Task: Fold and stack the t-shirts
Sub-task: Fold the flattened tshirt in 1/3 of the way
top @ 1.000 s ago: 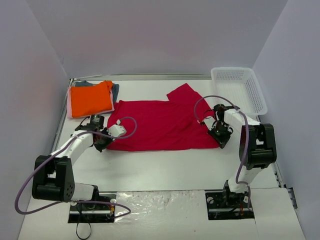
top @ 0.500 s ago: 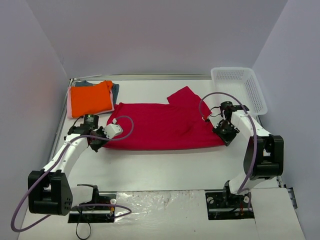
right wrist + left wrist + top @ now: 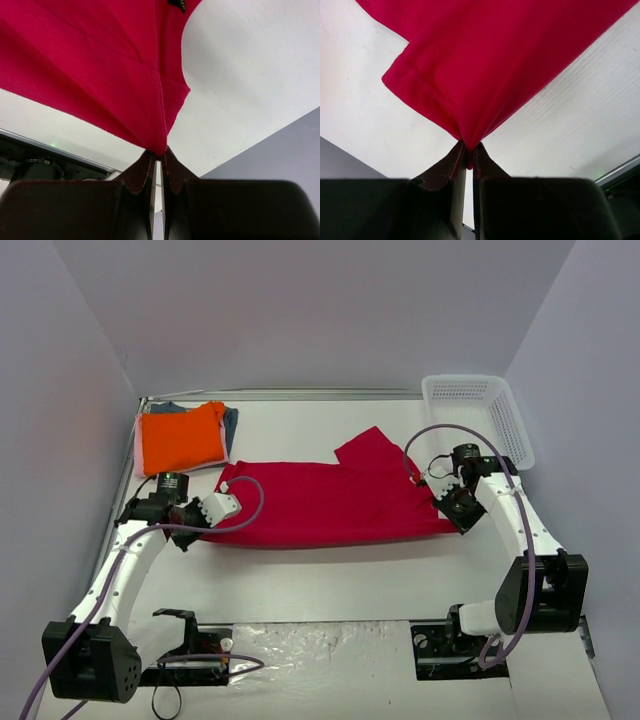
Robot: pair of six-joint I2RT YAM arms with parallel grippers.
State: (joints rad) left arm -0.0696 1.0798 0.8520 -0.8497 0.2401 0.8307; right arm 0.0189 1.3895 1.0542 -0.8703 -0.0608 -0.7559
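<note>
both arms reaching forward, left gripper pinching red t-shirt corner; right gripper pinching opposite corner

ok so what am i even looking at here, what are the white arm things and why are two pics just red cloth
These are two robot arms bolted at the near edge of a white table. The wide picture comes from a fixed camera above and behind them, with the left arm on the left and the right arm on the right. The other two pictures come from a small camera on each wrist, looking along the jaws, so cloth fills them. A large red t-shirt lies spread on the table. Each arm's jaws are shut on it, at opposite ends. Far left is a folded stack: an orange shirt on top, with a pink shirt and a grey-blue shirt showing beneath. A white mesh basket sits far right.
</note>
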